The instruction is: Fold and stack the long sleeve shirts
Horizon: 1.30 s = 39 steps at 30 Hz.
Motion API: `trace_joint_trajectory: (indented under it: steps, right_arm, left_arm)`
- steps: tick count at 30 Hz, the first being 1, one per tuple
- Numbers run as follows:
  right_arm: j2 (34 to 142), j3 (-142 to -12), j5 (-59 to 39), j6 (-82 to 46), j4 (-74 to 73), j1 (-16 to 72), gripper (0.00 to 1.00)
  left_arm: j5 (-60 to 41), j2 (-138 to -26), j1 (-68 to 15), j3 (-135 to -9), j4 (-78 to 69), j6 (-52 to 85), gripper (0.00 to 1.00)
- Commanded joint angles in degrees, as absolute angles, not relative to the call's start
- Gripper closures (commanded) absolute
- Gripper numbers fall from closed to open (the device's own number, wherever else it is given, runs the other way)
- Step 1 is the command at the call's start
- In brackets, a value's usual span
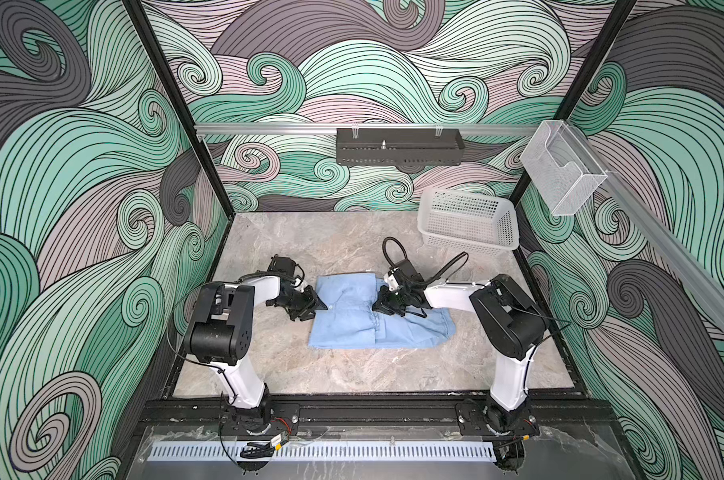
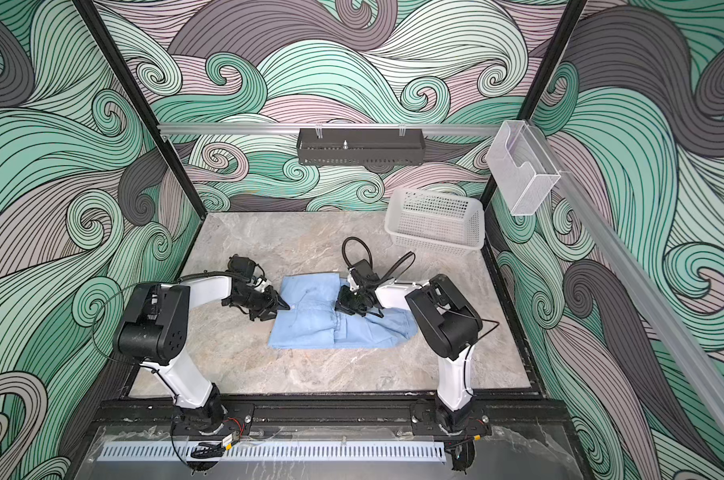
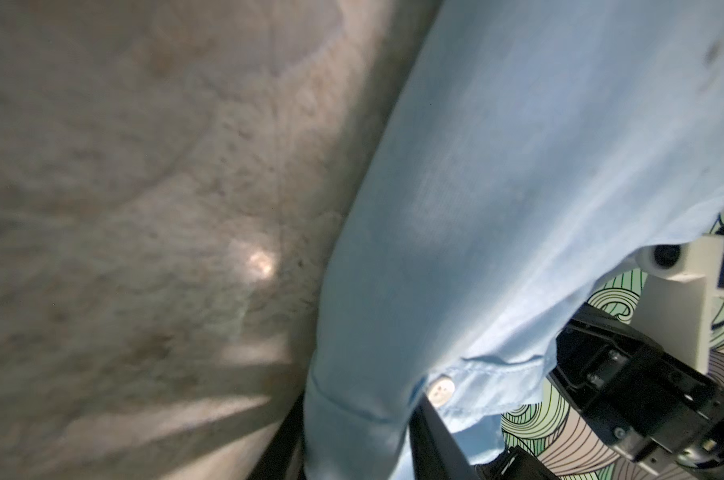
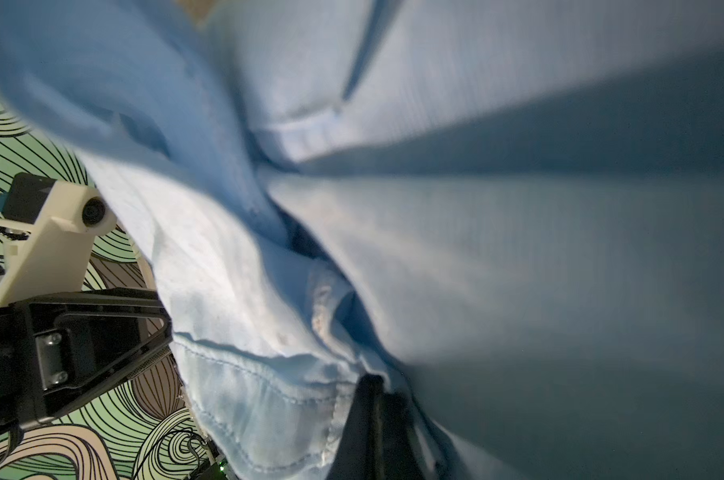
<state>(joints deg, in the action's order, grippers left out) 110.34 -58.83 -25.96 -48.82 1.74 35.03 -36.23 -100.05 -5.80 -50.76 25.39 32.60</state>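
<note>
At the 6 o'clock edge of the surface (image 1: 352, 374), the left arm (image 1: 264, 286) reaches in from 7 o'clock. The right arm (image 1: 451, 293) reaches in from 5 o'clock. Between them, at the middle of the grey marbled surface, lies the light blue shirt (image 1: 352, 328). It is folded into a rough rectangle, with a flap spreading toward 4 o'clock. The left jaws straddle its 9 o'clock edge, just beside a pale button (image 3: 441, 388); whether they clamp the cloth cannot be told. The right jaws are closed tight on a pinch of fabric just past the shirt's middle, toward 2 o'clock. Creases run into them beside a stitched hem (image 4: 260, 374). Farther off, at 1 o'clock, a white perforated basket (image 1: 468, 224) sits in the corner. Beyond it, a black tray (image 1: 397, 156) hangs on the back rail at 12 o'clock, and a clear holder (image 1: 560, 174) hangs at 2 o'clock.
</note>
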Motion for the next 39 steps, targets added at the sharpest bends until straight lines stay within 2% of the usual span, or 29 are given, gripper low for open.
trace_joint_trajectory:
  steps: [1,2,3,4,11,18,24,28,33,39]
  right_arm:
    - [114.52,-56.1,-21.23,-48.08,7.37,35.05,1.0]
    - [114.51,-56.07,-21.45,-48.08,7.3,35.04,1.0]
    - [114.49,-56.09,-21.74,-48.12,7.21,35.13,1.0]
    - [114.44,-56.14,-21.95,-48.24,7.15,35.2,1.0]
    - [115.41,-58.24,-21.98,-50.45,6.93,37.69,1.0]
    - [119.38,-63.18,-22.2,-55.11,5.23,42.29,1.0]
    - [120.93,-65.65,-22.59,-56.84,4.66,44.07,1.0]
    - [120.39,-65.57,-22.31,-56.61,4.85,44.1,1.0]
    - [119.98,-64.28,-22.65,-57.65,3.15,43.93,1.0]
    - [117.85,-62.08,-22.37,-58.48,1.38,43.03,1.0]
  left_arm:
    - [-35.1,-101.71,-5.89,-48.76,23.67,33.22,0.75]
    - [-35.39,-101.2,-5.87,-48.57,23.36,33.22,0.84]
    - [-35.65,-100.45,-5.83,-48.44,23.14,33.22,0.99]
    - [-35.68,-99.2,-5.95,-48.39,23.07,33.06,1.0]
    - [-30.24,-85.71,-6.13,-51.58,34.96,27.05,1.0]
    - [-31.07,-78.52,-10.03,-53.45,39.97,26.43,1.0]
    - [-31.38,-81.11,-19.33,-56.92,32.7,33.9,1.0]
    - [-32.73,-86.76,-22.73,-55.38,23.38,40.25,1.0]
    - [-31.9,-91.42,-23.15,-51.51,14.99,45.65,1.0]
    - [-29.79,-95.88,-22.59,-49.75,13.1,46.55,1.0]
